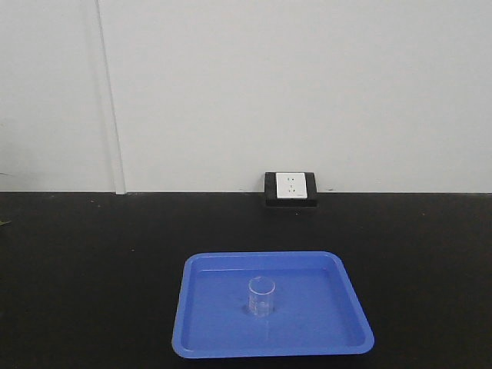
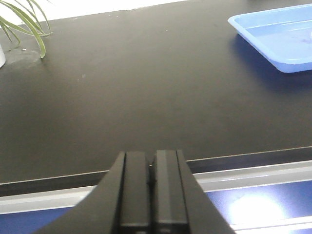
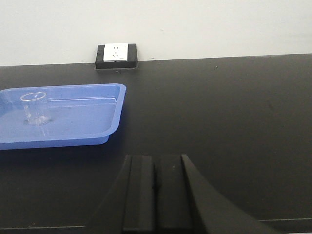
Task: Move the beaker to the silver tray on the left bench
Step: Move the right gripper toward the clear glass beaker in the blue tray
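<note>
Well left of right hand: beaker.

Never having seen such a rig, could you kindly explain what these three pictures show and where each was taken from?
This is a two-armed robot with three cameras. The front picture faces a black counter against a white wall with a socket; on it lies a blue tray with a small clear beaker standing upright inside. The other two come from cameras on the wrists: the dark wedge at the bottom of each is that arm's jaws, both shut, holding nothing. The left wrist also catches a tray corner and plant leaves; the right sees tray, beaker and socket.
</note>
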Tool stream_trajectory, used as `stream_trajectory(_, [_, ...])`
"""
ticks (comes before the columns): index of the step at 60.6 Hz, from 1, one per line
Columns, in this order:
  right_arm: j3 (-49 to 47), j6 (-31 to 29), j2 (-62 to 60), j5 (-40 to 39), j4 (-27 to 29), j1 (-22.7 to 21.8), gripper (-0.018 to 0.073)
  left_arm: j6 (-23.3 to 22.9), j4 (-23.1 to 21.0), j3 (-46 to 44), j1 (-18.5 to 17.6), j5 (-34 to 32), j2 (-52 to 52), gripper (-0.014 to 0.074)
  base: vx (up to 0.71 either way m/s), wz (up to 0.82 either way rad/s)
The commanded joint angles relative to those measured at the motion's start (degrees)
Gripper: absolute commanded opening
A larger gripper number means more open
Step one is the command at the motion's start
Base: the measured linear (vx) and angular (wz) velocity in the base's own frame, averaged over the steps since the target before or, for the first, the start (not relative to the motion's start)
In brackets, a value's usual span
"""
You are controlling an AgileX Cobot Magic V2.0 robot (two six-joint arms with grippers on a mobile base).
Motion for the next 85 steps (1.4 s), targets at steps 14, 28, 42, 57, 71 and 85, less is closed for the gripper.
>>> stream_trajectory(14, [0.29, -0.05, -0.70, -4.54, -0.62, -0.07, -0.0011, -0.10, -0.16, 1.14, -0.25, -4.30, -0.42, 0.0001, 0.00, 0.00])
stream_trajectory(28, [0.29, -3.32, -0.70, -4.82, -5.63, -0.07, -0.0011, -0.10, -0.16, 1.14, -0.25, -4.30, -0.42, 0.0001, 0.00, 0.00])
stream_trajectory(42, [0.29, -3.71, -0.70, -4.82, -8.28, -0.07, -0.0011, -0.10, -0.16, 1.14, -0.25, -4.30, -0.42, 0.0001, 0.00, 0.00])
stream_trajectory(57, [0.29, -3.66, -0.70, -4.94, -8.28, -0.07, -0.0011, -0.10, -0.16, 1.14, -0.25, -4.30, -0.42, 0.0001, 0.00, 0.00])
stream_trajectory(71, [0.29, -3.09, -0.70, -7.14, -8.16, -0.07, -0.0011, -0.10, -0.16, 1.14, -0.25, -4.30, -0.42, 0.0001, 0.00, 0.00])
stream_trajectory(85, [-0.41, -2.97, -0.27, -26.72, -7.85, -0.07, -0.0011, -0.10, -0.16, 1.14, -0.25, -4.30, -0.42, 0.0001, 0.00, 0.00])
